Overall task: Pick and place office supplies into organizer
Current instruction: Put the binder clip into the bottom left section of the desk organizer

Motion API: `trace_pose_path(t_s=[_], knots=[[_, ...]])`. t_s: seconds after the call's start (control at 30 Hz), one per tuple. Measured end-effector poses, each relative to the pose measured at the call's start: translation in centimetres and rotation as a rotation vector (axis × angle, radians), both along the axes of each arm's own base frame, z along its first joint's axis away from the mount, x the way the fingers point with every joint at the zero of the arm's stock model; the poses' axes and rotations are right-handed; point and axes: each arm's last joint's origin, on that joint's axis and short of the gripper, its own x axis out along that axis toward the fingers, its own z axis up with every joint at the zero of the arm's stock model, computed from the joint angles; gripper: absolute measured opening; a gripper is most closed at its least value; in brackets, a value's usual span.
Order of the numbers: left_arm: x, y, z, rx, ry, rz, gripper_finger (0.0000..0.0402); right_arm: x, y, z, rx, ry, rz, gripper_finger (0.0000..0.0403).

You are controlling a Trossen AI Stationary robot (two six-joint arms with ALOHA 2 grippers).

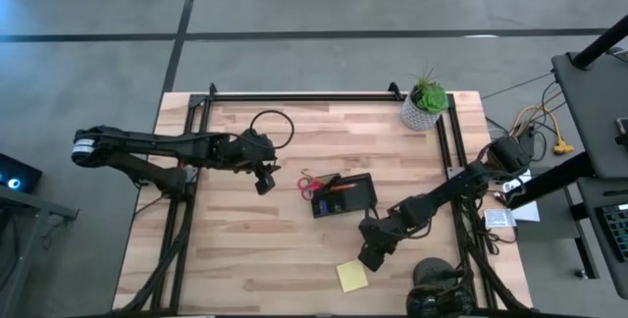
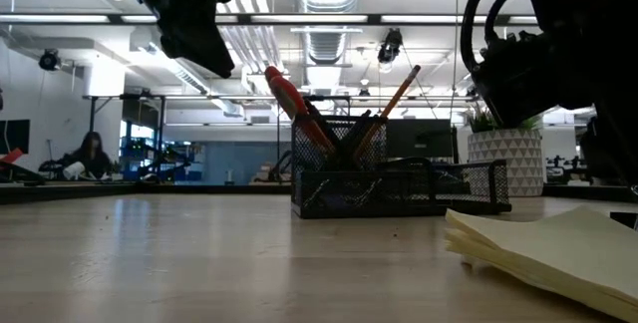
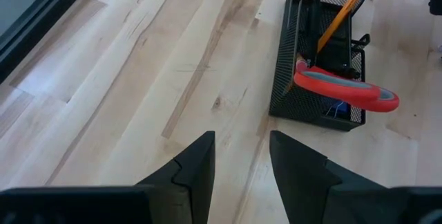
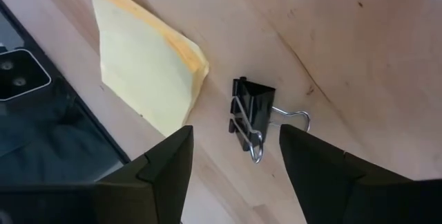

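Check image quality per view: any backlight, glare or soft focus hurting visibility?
Low view: bright ceiling lights backlight the scene, leaving the mesh organizer dark and the near sticky-note pad soft. High view: even light, no glare. Left wrist view: the red scissors handle shows a mild sheen. Right wrist view: the binder clip is sharp.

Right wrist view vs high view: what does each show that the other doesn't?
Only the right wrist view shows a black binder clip lying on the wood, between the open fingers of the right gripper and apart from the sticky-note pad.

Only the high view shows the black organizer with the red-handled scissors standing in it, the potted plant, and the left gripper, open, beside the organizer.

Both show the yellow sticky-note pad, the right gripper and the wooden table.
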Motion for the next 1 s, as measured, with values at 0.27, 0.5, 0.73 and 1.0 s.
trace_pose_path(t_s=[0.27,0.5,0.73,1.0], knots=[[0.00,0.00,0.00,0.006,0.002,-0.007,0.0123,0.04,-0.09,0.05,-0.001,0.000,-0.011,0.0183],[0.00,0.00,0.00,0.006,0.003,-0.007,0.0123,-0.18,-0.18,-0.08,-0.015,0.023,-0.008,0.0128],[-0.01,0.00,-0.03,0.006,0.003,-0.007,0.0123,-0.54,-0.38,-0.28,-0.044,0.056,0.008,0.0091],[-0.01,0.00,-0.04,0.006,0.003,-0.006,0.0123,-0.46,-0.40,-0.26,-0.061,0.030,0.026,0.0048]])
